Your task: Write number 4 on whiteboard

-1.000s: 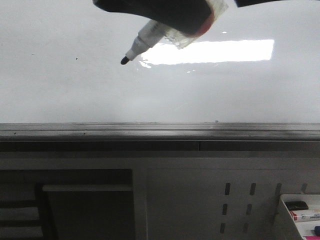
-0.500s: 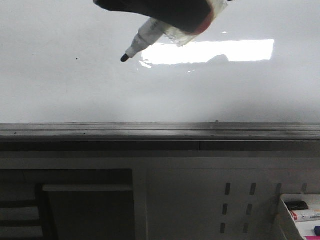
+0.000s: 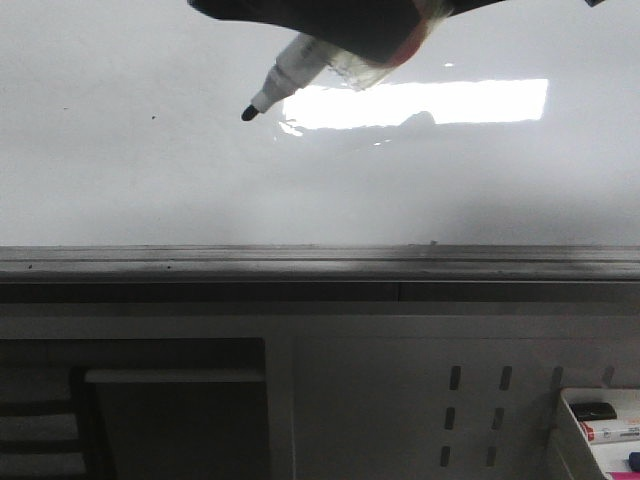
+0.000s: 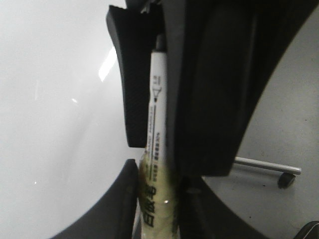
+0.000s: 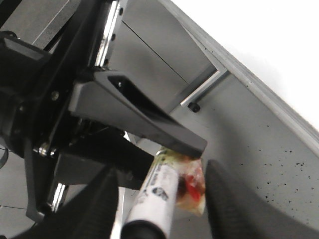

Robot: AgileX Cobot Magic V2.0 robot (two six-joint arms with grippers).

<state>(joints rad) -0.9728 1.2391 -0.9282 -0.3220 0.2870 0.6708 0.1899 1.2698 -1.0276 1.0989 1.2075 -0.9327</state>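
The whiteboard point(image 3: 130, 180) fills the upper front view, glossy, with a bright rectangular reflection. No number 4 shows on it; only small dark specks. My left gripper point(image 3: 330, 20) is at the top edge, shut on a white marker point(image 3: 295, 68) with tape around its rear. The black tip point(image 3: 247, 114) points down-left at the board; I cannot tell if it touches. In the left wrist view the marker point(image 4: 155, 124) is clamped between the fingers of the left gripper point(image 4: 157, 30). My right gripper point(image 5: 162, 169) is open, its fingers wide apart on either side of the marker's rear end point(image 5: 159, 194).
A grey metal ledge point(image 3: 320, 262) runs along the board's bottom edge. Below it is a grey perforated panel with slots point(image 3: 480, 400). A white tray point(image 3: 572, 420) with spare markers sits at the bottom right. A dark recess point(image 3: 170, 420) lies at the bottom left.
The marker and left gripper have barely moved. The dark shape of the right arm at the top right has drawn back almost out of the front view.
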